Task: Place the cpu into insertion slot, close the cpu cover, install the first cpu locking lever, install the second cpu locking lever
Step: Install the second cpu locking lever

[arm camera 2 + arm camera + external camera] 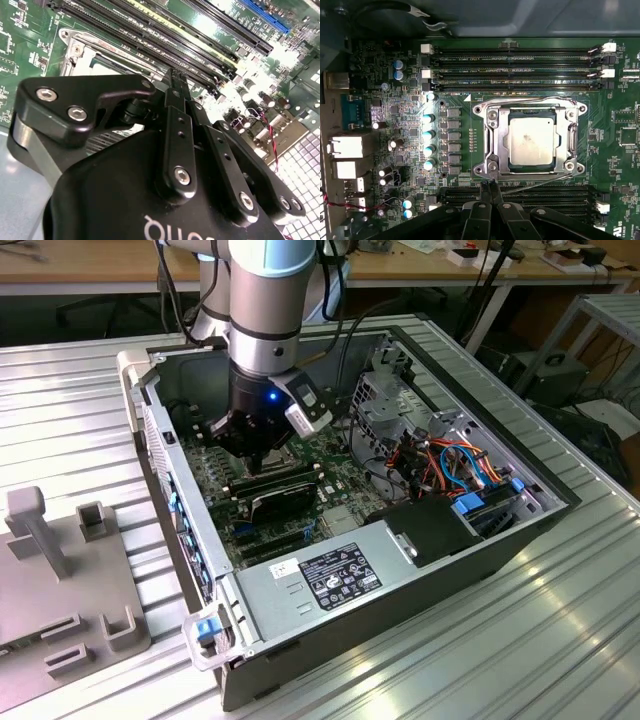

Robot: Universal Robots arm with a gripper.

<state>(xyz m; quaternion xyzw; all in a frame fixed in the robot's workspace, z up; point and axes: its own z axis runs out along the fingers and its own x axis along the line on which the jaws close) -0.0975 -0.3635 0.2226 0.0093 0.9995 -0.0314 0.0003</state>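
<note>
The cpu [531, 140], a silver-grey square, lies seated in the insertion slot [480, 169] on the green board. The silvery cpu cover [492, 137] is folded down flat around it. A thin wire lever [530, 101] runs along one side of the cover. Another wire lever [540, 181] slants along the opposite side. My gripper [488, 186] is shut, its two black tips pressed together just off the cover's corner by that slanted lever's end; I cannot tell whether it touches. In the second wrist view my gripper [175, 75] points down beside the cover [80, 50]. My gripper [262, 468] hangs inside the open computer case.
Long black memory slots [515, 67] flank the socket on one side, with more slots [560, 197] on the other. Capacitors [427, 135] and rear ports [350, 150] stand nearby. The power supply [340, 575], a cabled drive cage [460, 465] and a grey fixture [60, 570] surround the workspace.
</note>
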